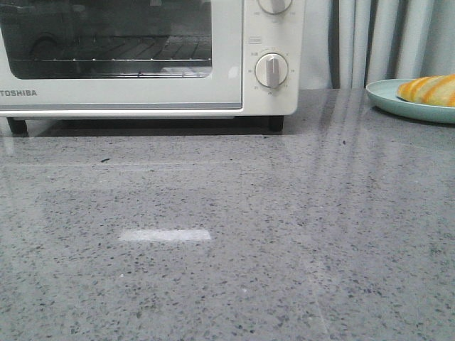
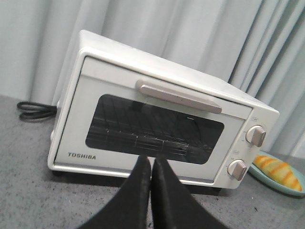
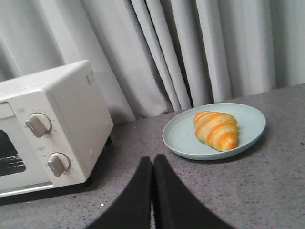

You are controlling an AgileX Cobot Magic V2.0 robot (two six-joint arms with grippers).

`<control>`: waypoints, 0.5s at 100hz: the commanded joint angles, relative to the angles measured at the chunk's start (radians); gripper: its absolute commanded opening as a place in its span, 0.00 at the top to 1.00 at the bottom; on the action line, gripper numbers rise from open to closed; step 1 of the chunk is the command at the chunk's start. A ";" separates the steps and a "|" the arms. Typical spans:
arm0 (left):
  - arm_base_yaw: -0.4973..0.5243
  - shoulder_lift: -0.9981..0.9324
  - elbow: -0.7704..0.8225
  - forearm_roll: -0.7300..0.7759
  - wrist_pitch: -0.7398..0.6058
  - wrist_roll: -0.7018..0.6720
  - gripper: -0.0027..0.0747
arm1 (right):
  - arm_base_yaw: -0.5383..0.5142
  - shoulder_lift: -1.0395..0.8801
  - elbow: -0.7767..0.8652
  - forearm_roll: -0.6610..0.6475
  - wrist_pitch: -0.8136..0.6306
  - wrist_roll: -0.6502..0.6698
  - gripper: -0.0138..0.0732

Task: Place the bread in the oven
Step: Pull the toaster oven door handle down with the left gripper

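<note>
White and still shut, the oven [image 2: 157, 129] needs its handle [image 2: 178, 96] pulled first, so we should part the left gripper [image 2: 151, 164], now clenched empty like the right gripper [image 3: 152, 164], while the bread [image 3: 217, 130] waits on its plate [image 3: 181, 138].

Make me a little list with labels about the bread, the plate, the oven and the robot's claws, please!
bread: golden-orange with pale stripes, lying on the plate
plate: pale blue-green, on the grey table beside the oven's dial side
oven: white Toshiba, door shut, handle across the top of the door, two round dials
oven inside: wire rack seen through the glass, no bread in it
left claw: shut, empty, pointing at the oven door
right claw: shut, empty, short of the plate
</note>
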 commanded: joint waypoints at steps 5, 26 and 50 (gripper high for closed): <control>-0.071 0.114 -0.122 0.007 -0.042 0.171 0.99 | -0.004 0.112 -0.095 -0.034 -0.045 -0.013 0.91; -0.158 0.288 -0.234 0.052 -0.056 0.216 0.99 | -0.004 0.157 -0.130 -0.034 -0.022 -0.013 0.91; -0.261 0.492 -0.390 0.054 -0.096 0.289 0.99 | -0.004 0.157 -0.130 -0.034 -0.021 -0.013 0.91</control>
